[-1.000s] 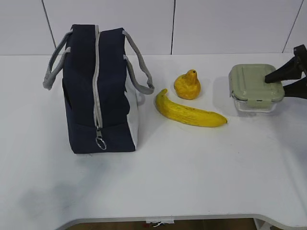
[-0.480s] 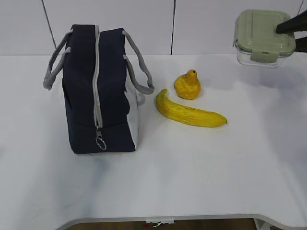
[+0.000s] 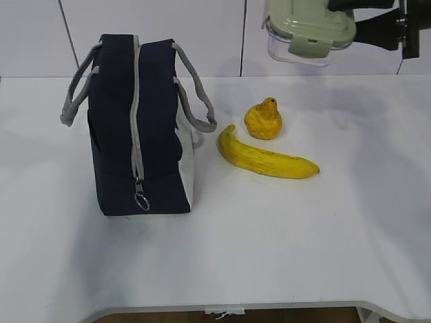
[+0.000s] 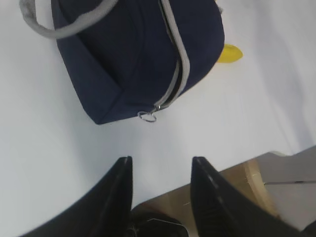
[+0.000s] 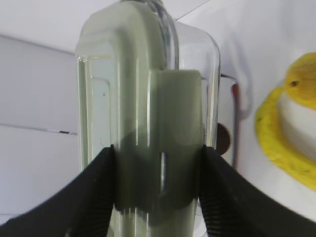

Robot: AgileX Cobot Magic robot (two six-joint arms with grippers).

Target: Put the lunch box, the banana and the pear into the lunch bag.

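- We held the lunch box [image 3: 310, 32] high in the air with our right gripper [image 5: 157, 197], squeezed tight on its two sides.
- The lunch box hung above the table [image 3: 283, 242], up over the pear [image 3: 263, 119] and off to the right of the lunch bag [image 3: 138, 124].
- We think this was the carrying step, taking the box over to the bag.
- The zipper [image 3: 137, 114] on the bag looked closed, so we think the bag had to be opened before the box could drop in.
- Our left gripper [image 4: 160, 170] was spread wide with nothing in it, high over the table, facing the ring pull [image 4: 147, 116]. It looked well placed to open the bag.
- The banana [image 3: 266, 157] and pear lay on the table, just beside each other; we could not tell if they touched.
- We could not see inside the bag.
- The right arm was cut off at the top edge of the outside view.
- Through the left wrist view, only the banana's tip showed past the bag.
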